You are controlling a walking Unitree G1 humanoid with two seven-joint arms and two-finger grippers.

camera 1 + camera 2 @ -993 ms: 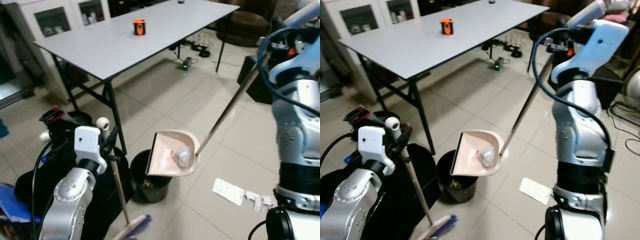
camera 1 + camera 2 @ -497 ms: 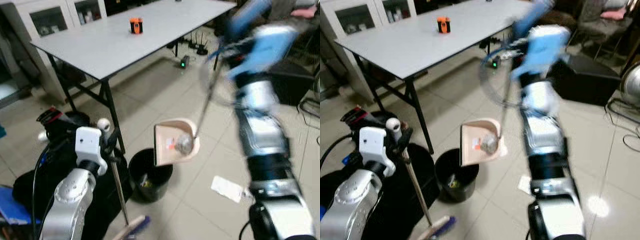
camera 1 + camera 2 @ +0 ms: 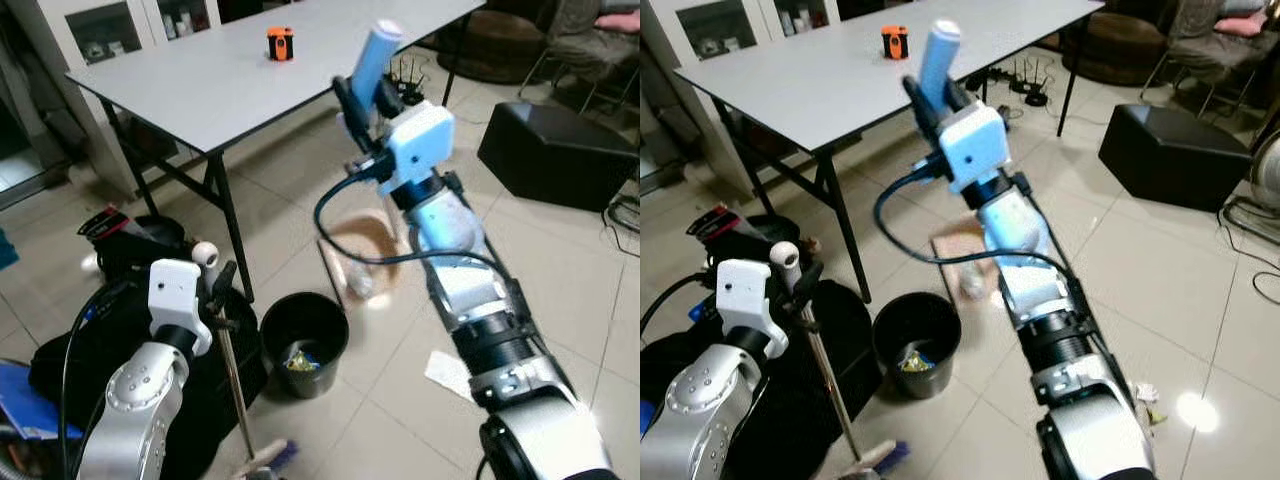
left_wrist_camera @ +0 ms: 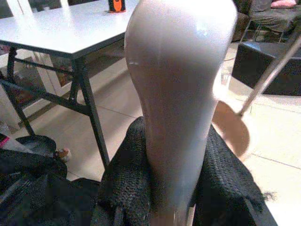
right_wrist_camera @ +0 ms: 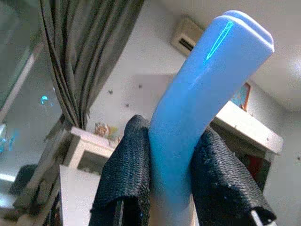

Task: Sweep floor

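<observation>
Beside the round black bin [image 3: 304, 340], the beige long-handled dustpan [image 3: 365, 248], blue grip clamped in the right pincer [image 5: 171, 155], could be mistipped, its crumpled wrapper [image 3: 360, 283] spilling onto the floor.

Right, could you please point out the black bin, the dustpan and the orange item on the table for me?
black bin [image 3: 300, 318]: left eye view, on its front rim.
dustpan [image 3: 362, 243]: left eye view, on the pan's inner surface.
orange item [image 3: 894, 41]: right eye view, on the middle of its body, on the table.
</observation>
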